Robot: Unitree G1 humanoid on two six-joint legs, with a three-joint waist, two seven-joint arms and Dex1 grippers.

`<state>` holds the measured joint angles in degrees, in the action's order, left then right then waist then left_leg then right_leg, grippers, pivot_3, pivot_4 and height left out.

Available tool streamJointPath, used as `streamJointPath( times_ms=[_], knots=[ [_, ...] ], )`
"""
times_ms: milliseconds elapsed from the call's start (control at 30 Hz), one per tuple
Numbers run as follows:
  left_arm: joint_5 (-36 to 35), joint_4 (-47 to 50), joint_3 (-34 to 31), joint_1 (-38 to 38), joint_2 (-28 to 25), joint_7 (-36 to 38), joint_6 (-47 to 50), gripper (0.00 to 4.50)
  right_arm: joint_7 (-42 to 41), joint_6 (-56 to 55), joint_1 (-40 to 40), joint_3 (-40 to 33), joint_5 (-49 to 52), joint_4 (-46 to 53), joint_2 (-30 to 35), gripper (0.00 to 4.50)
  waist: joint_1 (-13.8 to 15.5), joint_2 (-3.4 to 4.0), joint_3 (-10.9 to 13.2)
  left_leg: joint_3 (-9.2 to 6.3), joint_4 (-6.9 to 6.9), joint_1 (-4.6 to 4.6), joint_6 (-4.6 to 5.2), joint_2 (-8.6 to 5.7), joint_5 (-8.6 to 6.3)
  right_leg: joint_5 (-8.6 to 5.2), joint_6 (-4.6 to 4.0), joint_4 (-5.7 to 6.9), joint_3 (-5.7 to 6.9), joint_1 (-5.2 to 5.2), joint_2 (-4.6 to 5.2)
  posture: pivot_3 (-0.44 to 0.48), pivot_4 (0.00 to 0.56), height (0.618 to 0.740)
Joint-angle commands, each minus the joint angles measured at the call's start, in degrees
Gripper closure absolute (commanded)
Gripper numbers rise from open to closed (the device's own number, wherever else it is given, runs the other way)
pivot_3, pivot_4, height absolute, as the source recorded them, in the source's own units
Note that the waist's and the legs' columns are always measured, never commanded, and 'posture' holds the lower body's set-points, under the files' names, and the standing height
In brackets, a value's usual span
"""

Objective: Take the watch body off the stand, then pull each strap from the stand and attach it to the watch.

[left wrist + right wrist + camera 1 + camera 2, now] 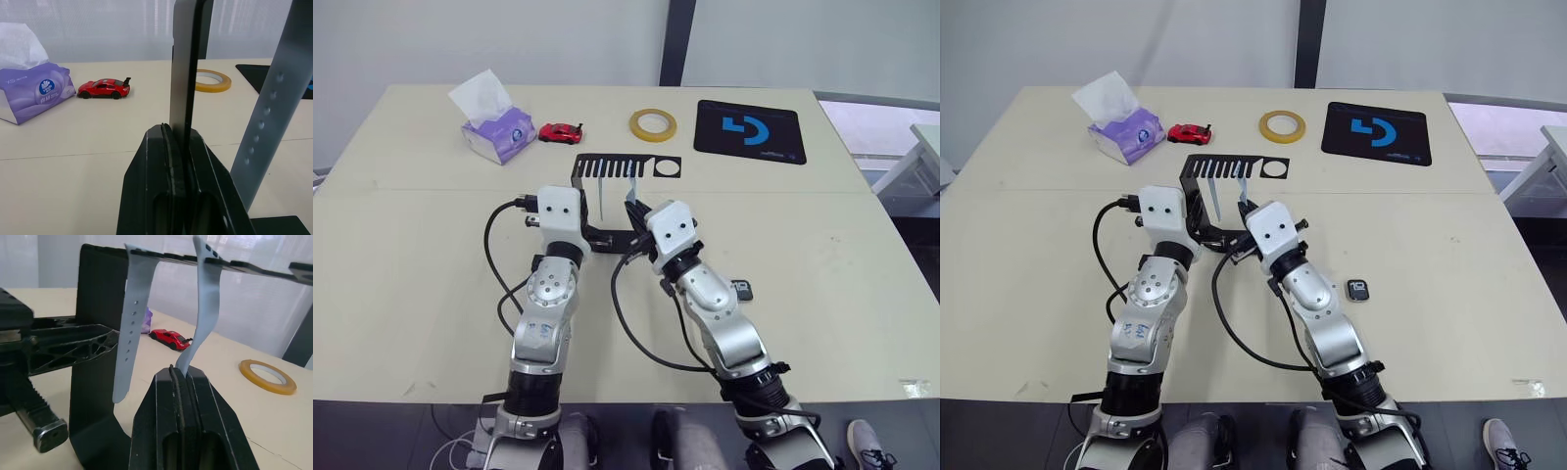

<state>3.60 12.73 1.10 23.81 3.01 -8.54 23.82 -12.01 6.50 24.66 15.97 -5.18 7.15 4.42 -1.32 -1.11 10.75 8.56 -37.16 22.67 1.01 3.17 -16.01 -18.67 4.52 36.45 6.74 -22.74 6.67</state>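
Grey-blue straps [132, 323], two, hang from one stand [93, 303].

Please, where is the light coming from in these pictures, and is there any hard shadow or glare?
Left eye view: soft even light, the table carries only faint shadows by the tissue box. Right wrist view: bright backdrop behind, so the stand is a backlit dark shape, the strap pale.

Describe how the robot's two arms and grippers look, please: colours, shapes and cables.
Both arms are built of rounded silver-grey segments ending in white boxy wrist housings. A black cable loops beside each arm. The left gripper and right gripper each have two black, wedge-shaped fingers. Faint handwriting marks the left forearm.
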Motion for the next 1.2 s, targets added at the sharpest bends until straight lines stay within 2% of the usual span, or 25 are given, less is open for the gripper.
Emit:
streamJointPath(
  times_ms=[33,300,967,1200],
  knots=[
    [0.5,1.3,0.1,-0.5,0.1,-0.1,0.5,4.50,-1.1,-2.0,-0.8,1.2,-1.8,4.3,0.9,4.47,0.0,0.00,0.0,0.00,0.00,0.00,0.00,0.00,0.00,0.00,0.00,0.00,0.00,0.00,0.00,0.000,0.150,0.740],
    [0.3,1.3,0.0,-0.6,0.0,0.2,0.8,4.50,-1.8,-4.1,-3.1,2.4,-5.2,5.9,3.1,4.47,0.1,0.00,0.0,-0.01,0.00,0.00,0.00,0.00,0.00,0.00,0.00,-0.01,0.00,0.00,0.01,0.000,0.150,0.740],
    [-0.5,1.6,0.5,-0.8,-0.2,2.1,1.5,4.50,-4.8,-5.4,-9.0,2.3,-5.4,10.1,4.5,4.47,0.7,-0.01,0.0,-0.01,-0.01,-0.04,0.00,0.01,0.00,0.00,0.00,-0.01,0.00,0.02,0.00,0.000,0.150,0.740],
    [-1.0,1.3,0.7,-0.7,-0.6,3.9,2.1,4.50,-7.1,-5.5,-10.9,-0.9,-3.0,13.5,7.3,4.47,1.1,-0.01,0.0,0.00,-0.02,-0.03,0.00,0.00,-0.01,0.00,0.00,-0.03,0.00,0.02,0.00,0.000,0.150,0.740]
  ],
)
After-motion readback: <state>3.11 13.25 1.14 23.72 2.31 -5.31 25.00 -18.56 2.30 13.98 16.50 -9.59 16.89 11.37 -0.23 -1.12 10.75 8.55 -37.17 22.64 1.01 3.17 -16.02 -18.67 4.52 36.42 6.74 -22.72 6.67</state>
